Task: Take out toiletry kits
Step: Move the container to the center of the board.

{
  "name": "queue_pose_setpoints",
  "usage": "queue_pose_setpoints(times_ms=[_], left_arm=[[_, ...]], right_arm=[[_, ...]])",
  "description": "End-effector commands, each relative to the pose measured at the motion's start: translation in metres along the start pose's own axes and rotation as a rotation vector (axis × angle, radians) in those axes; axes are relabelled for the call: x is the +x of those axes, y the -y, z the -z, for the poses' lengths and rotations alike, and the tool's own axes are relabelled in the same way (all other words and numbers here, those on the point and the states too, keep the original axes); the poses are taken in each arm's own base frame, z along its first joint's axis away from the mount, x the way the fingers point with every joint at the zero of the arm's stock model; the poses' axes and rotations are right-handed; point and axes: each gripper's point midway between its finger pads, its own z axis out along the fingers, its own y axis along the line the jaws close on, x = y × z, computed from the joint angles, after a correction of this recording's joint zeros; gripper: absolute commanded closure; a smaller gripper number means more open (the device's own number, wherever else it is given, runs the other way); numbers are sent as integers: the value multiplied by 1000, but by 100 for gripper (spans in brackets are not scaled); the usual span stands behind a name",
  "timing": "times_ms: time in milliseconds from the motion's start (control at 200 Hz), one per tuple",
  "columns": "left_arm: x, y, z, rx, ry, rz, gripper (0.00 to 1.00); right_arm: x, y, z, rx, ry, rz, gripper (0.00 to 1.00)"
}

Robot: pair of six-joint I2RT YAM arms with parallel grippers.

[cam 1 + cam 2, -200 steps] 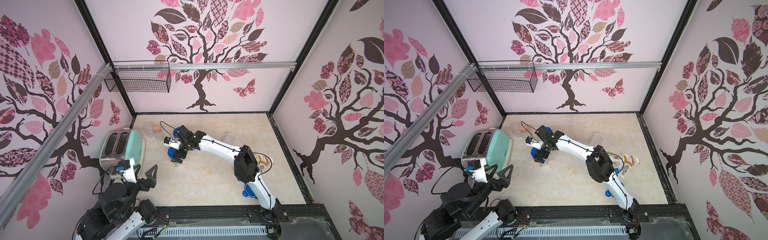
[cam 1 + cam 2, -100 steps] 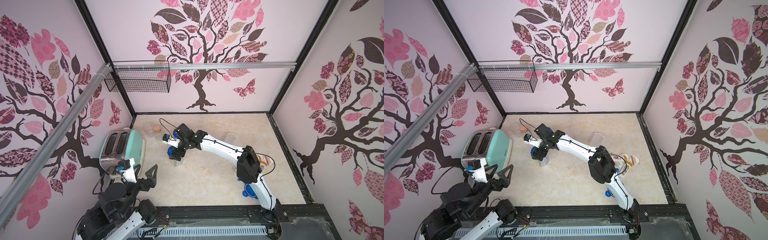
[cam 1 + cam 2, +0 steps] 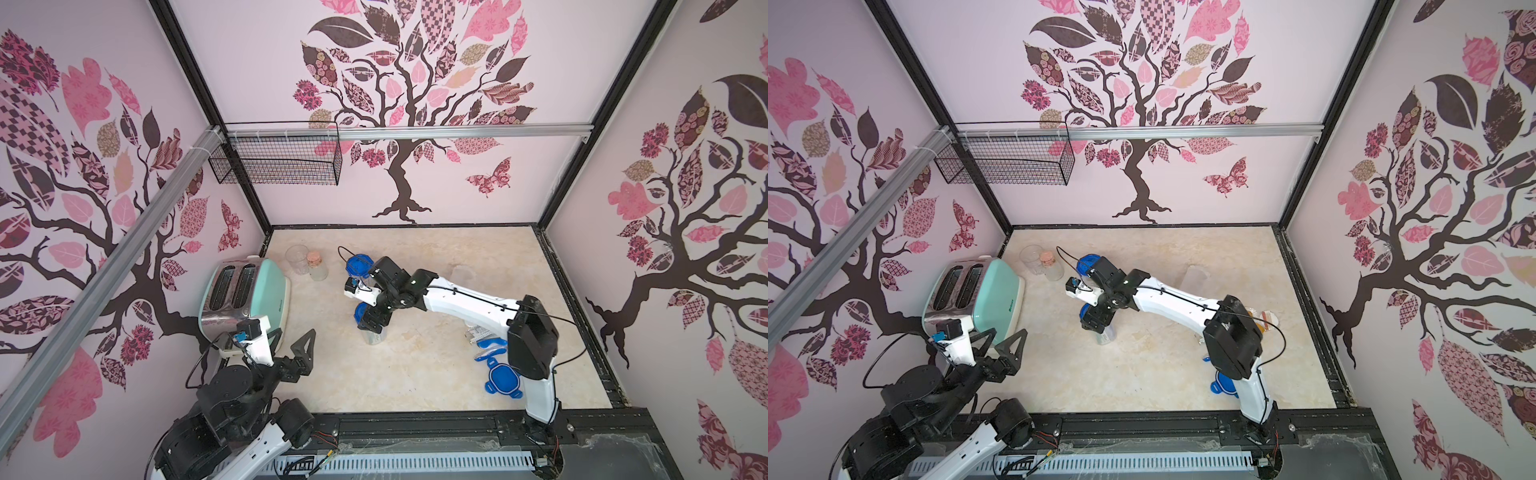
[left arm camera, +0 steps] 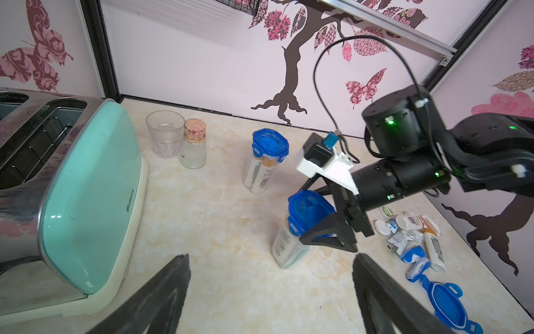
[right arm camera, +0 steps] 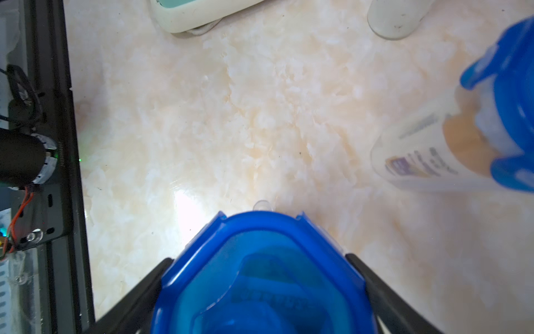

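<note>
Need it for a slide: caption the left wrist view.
Right gripper clamps a tilted blue-lidded canister by its top; toiletry items lie loose nearby.

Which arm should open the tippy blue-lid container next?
The right arm, probably. Its fingers clasp the blue lid of that canister on both sides; the left fingers hang open near the toaster, holding nothing.

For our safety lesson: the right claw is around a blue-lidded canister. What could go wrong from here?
1. The right claw grips only the lid of the canister, which looks tilted: it may slip or topple.
2. Swinging it could knock the second canister standing nearby.
</note>
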Motion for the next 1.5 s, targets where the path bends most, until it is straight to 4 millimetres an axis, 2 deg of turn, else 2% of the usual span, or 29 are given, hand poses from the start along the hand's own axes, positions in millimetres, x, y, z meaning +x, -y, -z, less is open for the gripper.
queue_pose_setpoints(times_ms=[0, 95, 195, 350, 550, 805, 895, 970, 1050, 1185, 1271, 1381, 1496], left_arm=[[0, 4, -4, 11, -4, -15, 8], [1, 5, -5, 14, -10, -17, 8], [1, 6, -5, 13, -11, -17, 8], [3, 7, -8, 13, -23, -22, 8], [3, 8, -9, 14, -27, -24, 8], [3, 8, -9, 17, -28, -25, 8], [7, 12, -16, 12, -60, -41, 8], [8, 13, -18, 12, -69, -45, 8], [10, 16, -21, 14, -88, -55, 8], [11, 24, -30, 16, -130, -79, 8], [8, 32, -38, 18, -160, -71, 9], [5, 65, -56, 124, -194, -25, 13], [4, 99, -81, 212, -250, -28, 14]], right_arm=[[-19, 1, 49, 70, 139, -2, 10], [6, 9, 60, 141, 125, -45, 10], [21, 13, 70, 155, 147, -100, 10], [26, 35, 79, 200, 208, -188, 10], [30, 54, 72, 215, 199, -244, 11], [40, 53, 58, 192, 157, -250, 10], [43, 52, 55, 185, 145, -252, 6], [43, 51, 56, 180, 148, -252, 1], [39, 49, 60, 173, 167, -251, 1], [31, 51, 74, 196, 202, -270, 1], [22, 52, 89, 216, 231, -291, 1], [13, 55, 118, 245, 303, -330, 1], [24, 67, 152, 317, 408, -432, 1]])
